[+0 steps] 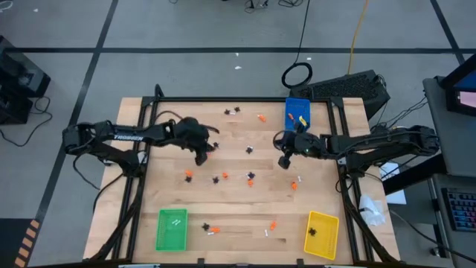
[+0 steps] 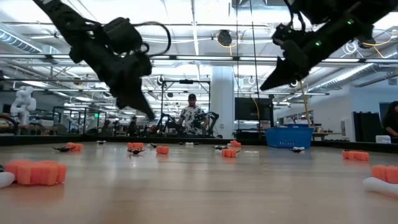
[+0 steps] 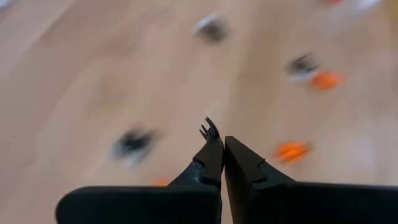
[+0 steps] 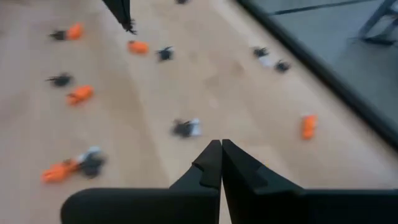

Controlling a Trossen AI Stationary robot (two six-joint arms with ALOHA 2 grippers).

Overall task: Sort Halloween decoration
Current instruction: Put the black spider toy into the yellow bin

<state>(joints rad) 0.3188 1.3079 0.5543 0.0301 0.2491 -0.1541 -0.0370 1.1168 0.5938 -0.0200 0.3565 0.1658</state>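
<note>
Left gripper (image 3: 222, 138) pinches a black spider (image 3: 210, 129) — featherlight, springy legs; right gripper (image 4: 221, 144) closed, empty.

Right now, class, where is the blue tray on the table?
In the high view, the blue tray sits at the table's far edge, right of centre, just beyond the right end effector, with orange pieces inside it.

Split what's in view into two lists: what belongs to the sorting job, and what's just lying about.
Job:
- orange lumps
- black spiders
- white bones
- green tray
- yellow tray
- blue tray
- left gripper, shut on a black spider
- right gripper, shut

Lying about:
- cable loop
- keyboard
</note>
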